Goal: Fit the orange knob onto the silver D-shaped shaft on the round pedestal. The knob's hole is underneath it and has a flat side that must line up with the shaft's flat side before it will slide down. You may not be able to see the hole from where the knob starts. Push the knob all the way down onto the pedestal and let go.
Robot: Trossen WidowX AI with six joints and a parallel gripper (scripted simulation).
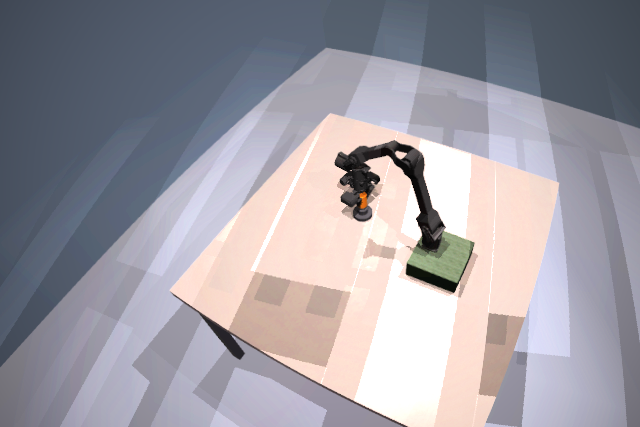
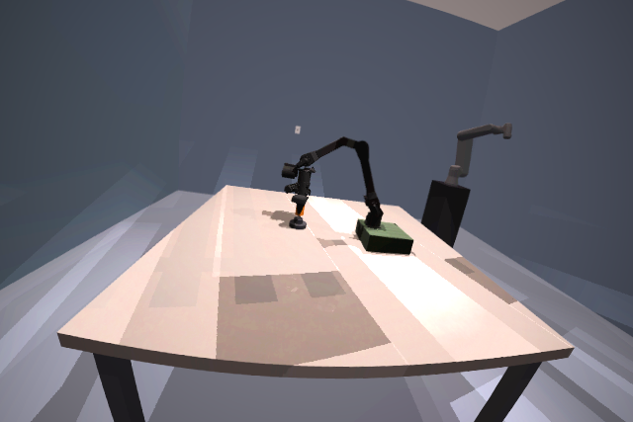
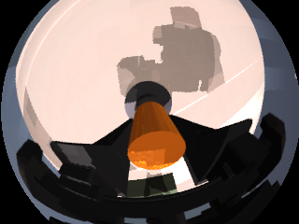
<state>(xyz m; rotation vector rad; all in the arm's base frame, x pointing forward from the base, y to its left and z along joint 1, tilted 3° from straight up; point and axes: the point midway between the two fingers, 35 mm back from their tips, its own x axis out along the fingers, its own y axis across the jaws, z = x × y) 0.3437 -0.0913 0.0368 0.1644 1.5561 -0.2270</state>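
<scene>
The orange knob (image 1: 363, 201) (image 2: 302, 212) (image 3: 157, 148) is upright between the fingers of my gripper (image 1: 362, 196) (image 2: 300, 206) (image 3: 151, 119), which is shut on it. The dark round pedestal (image 1: 362, 215) (image 2: 297, 224) (image 3: 149, 87) stands on the table. The knob is over the pedestal, with its lower end close to the pedestal's raised middle. In the wrist view the knob's lower end overlaps the pedestal. The silver shaft and the hole under the knob are hidden, so their flat sides and any contact cannot be seen.
The arm's base stands on a green block (image 1: 442, 262) (image 2: 387, 239) at the side of the table (image 1: 299, 251) (image 2: 276, 254). A grey arm (image 2: 463, 154) on a black stand (image 2: 443, 208) is beyond the table. Shadows and bright bands cross the table top.
</scene>
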